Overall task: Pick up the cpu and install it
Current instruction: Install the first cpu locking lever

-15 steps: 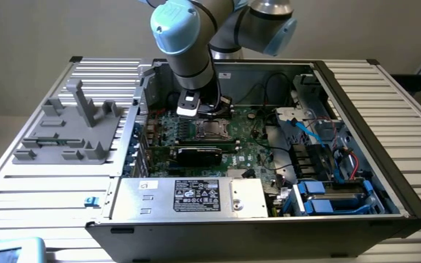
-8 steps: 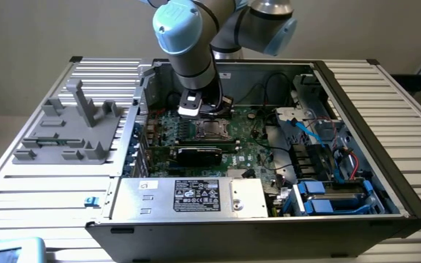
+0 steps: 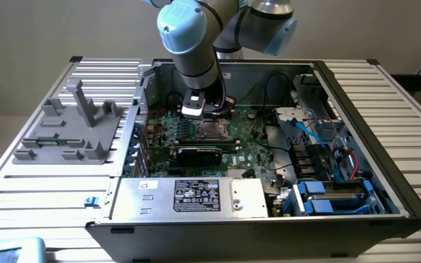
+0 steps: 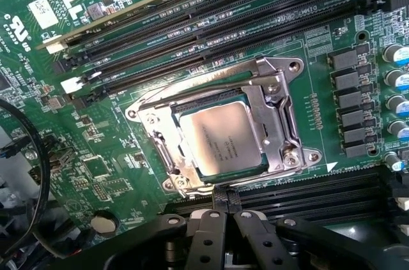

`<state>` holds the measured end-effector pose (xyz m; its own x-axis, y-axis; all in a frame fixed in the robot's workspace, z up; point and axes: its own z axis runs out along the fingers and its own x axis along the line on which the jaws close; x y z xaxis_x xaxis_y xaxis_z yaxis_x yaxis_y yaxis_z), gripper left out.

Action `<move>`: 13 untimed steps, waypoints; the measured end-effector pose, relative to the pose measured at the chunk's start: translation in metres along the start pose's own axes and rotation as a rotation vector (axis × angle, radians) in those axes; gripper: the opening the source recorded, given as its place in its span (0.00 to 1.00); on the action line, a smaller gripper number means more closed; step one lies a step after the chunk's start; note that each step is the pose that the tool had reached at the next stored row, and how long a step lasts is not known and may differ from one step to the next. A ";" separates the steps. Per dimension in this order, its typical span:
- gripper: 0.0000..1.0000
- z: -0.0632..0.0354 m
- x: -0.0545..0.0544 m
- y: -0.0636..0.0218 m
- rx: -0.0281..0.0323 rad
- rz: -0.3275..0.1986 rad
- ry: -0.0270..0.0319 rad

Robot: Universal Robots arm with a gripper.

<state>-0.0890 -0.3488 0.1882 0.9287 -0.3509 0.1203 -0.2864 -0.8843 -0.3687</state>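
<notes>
The cpu (image 4: 223, 142), a flat square chip with a silver-grey top, lies inside the motherboard socket (image 4: 281, 101), whose metal frame surrounds it. It looks slightly askew in the socket. My gripper (image 4: 227, 201) is shut, its two black fingertips pressed together with nothing between them. The tips sit at the socket's edge, just beside one side of the cpu. In the exterior view the gripper (image 3: 209, 114) hangs low inside the open computer case, right over the socket (image 3: 212, 129).
Rows of black memory slots (image 4: 192, 21) flank the socket on both sides. A black card (image 3: 199, 153) stands near the socket, with the power supply (image 3: 188, 197) at the case's front. A grey fixture (image 3: 75, 129) rests on the table at the exterior view's left.
</notes>
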 end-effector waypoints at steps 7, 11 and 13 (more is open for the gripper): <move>0.11 0.0007 0.003 -0.0008 0.0001 0.000 0.0001; 0.11 0.0009 0.003 -0.0011 0.0000 0.000 0.0001; 0.11 0.0011 0.004 -0.0014 0.0000 0.000 0.0001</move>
<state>-0.0844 -0.3487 0.1881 0.9286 -0.3511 0.1203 -0.2865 -0.8843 -0.3688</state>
